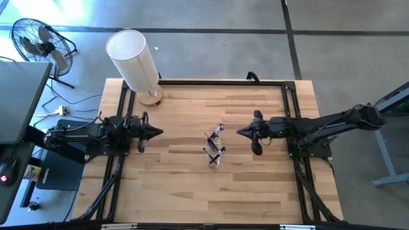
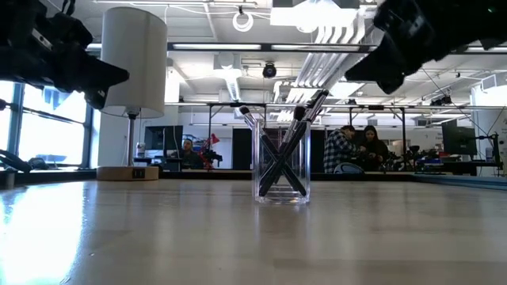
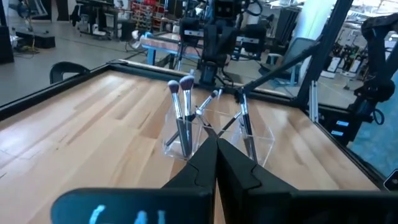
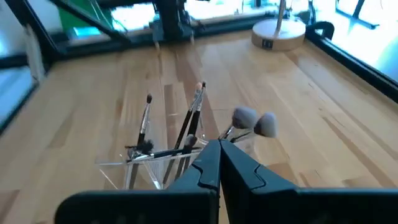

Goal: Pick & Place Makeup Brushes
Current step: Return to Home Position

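Several makeup brushes [image 2: 283, 150] with dark handles and silver ferrules stand crossed, bristles up, in a small clear plastic cup [image 2: 283, 178] at the table's middle [image 1: 215, 148]. They lean on the cup's rim. In the left wrist view the brushes [image 3: 186, 106] fan out of the cup [image 3: 217, 140]; the right wrist view shows the brushes [image 4: 193, 118] too. My left gripper [image 1: 160, 133] hovers above the table left of the cup, shut. My right gripper [image 1: 239, 132] hovers right of the cup, shut. Neither touches anything.
A white cylindrical lamp [image 1: 135, 61] on a round wooden base stands at the table's far left corner. A black frame [image 1: 220, 82] runs along the table's edges. Bare wood lies on the near half of the table. People sit in the room beyond.
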Robot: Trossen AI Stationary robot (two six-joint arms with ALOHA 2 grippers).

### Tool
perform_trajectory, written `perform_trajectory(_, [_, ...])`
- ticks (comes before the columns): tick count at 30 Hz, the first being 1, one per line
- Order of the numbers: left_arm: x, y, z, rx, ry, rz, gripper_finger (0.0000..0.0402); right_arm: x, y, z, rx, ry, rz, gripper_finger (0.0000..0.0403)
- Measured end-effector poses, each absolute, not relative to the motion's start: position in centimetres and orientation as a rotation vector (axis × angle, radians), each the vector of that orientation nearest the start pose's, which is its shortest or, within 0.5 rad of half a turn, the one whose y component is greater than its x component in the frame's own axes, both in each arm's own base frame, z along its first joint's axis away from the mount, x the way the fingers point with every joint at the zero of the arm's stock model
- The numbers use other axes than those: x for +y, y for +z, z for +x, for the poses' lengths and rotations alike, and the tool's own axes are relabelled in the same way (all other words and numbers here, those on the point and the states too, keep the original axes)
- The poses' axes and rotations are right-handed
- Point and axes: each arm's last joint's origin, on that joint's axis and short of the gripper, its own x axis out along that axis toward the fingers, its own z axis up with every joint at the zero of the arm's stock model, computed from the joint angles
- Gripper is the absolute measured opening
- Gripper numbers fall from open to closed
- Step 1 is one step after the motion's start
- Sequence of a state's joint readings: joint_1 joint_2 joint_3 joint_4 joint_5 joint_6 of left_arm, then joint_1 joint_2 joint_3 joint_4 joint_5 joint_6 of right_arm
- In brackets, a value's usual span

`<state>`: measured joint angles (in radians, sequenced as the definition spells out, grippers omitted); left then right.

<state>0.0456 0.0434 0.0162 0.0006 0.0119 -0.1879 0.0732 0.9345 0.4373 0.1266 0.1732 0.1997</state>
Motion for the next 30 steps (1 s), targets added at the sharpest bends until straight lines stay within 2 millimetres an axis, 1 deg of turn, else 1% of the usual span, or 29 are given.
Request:
perform_trajectory(2, [0.4,16.6,9.9,0.024,0.036,-0.189,0.0001,0.6,21.0,18.4,0.305,-0.122,0.169,0.0000])
perform_trajectory(5, [0.4,16.6,9.9,0.023,0.037,-0.189,0.0001,0.2,19.8,16.4,0.272,-0.121,0.215,0.0000])
perform_trajectory(8, [0.4,16.6,9.9,0.023,0.039,-0.189,0.0001,0.1,19.2,14.5,0.195,-0.115,0.268,0.0000])
perform_trajectory(14, [0.4,16.5,9.9,0.023,0.039,-0.189,0.0001,0.3,17.6,11.8,0.064,-0.013,0.287,0.0000])
perform_trajectory(18, [0.4,16.5,9.9,0.023,0.039,-0.189,0.0001,0.5,17.1,10.8,-0.012,0.067,0.289,0.0000])
perform_trajectory(24, [0.4,16.5,9.9,0.021,0.039,-0.189,0.0001,0.5,17.4,9.7,-0.065,0.105,0.273,0.0000])
perform_trajectory(28, [0.4,16.5,9.9,0.022,0.040,-0.189,0.0001,0.5,17.1,9.7,-0.008,0.105,0.263,0.0000])
perform_trajectory(30, [0.4,16.5,9.9,0.022,0.040,-0.189,0.0001,0.5,17.1,9.6,-0.007,0.107,0.262,0.0000])
